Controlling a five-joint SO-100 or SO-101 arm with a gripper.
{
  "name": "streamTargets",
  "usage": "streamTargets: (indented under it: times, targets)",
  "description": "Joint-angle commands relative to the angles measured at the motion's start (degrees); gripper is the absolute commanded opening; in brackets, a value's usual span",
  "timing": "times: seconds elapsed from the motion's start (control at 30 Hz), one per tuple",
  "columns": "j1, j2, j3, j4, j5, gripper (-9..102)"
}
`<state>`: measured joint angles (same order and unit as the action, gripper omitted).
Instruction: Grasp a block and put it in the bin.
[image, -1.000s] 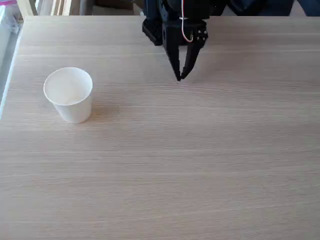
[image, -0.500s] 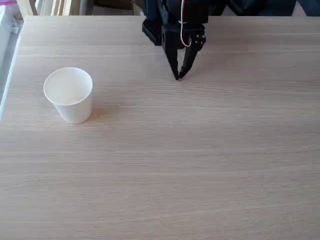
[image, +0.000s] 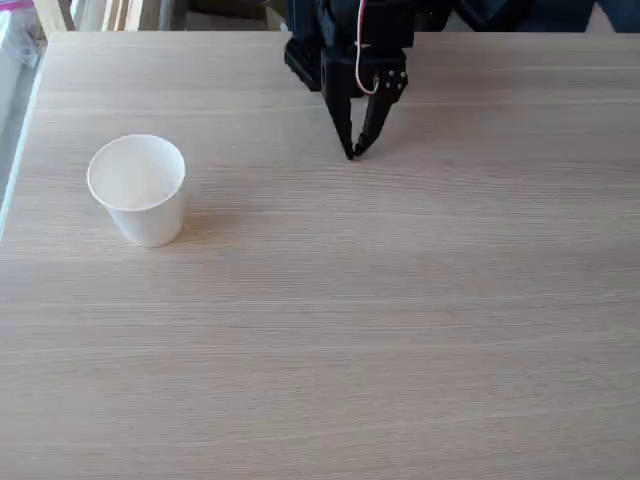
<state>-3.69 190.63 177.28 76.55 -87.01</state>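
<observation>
The black robot gripper (image: 351, 153) hangs near the far edge of the pale wooden worktop (image: 400, 320), its two thin fingers (image: 343, 120) pointing down with the tips pressed together and nothing between them — so they are clenched on air. The white paper cup with the rolled rim (image: 138, 189) stands upright on the worktop, well apart from the gripper, off to the left and a bit nearer the camera in the fixed view. That is the way the arm would have to carry anything it picks up. The small white cube that the task talks about cannot be made out anywhere on the bare wood. Whether it sits inside the cup is hard to tell, since the inside looks plain white — a white cube there would not stand out. There is no brand, label or writing to read on the cup, the arm or the worktop.
</observation>
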Motion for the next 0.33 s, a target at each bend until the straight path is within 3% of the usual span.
streamTargets:
  times: [0.0, 0.3]
  targets:
    - [-0.7, 0.3, 0.8, 0.0, 0.4, 0]
    - [-1.0, 0.3, 0.8, 0.1, 0.2, 0]
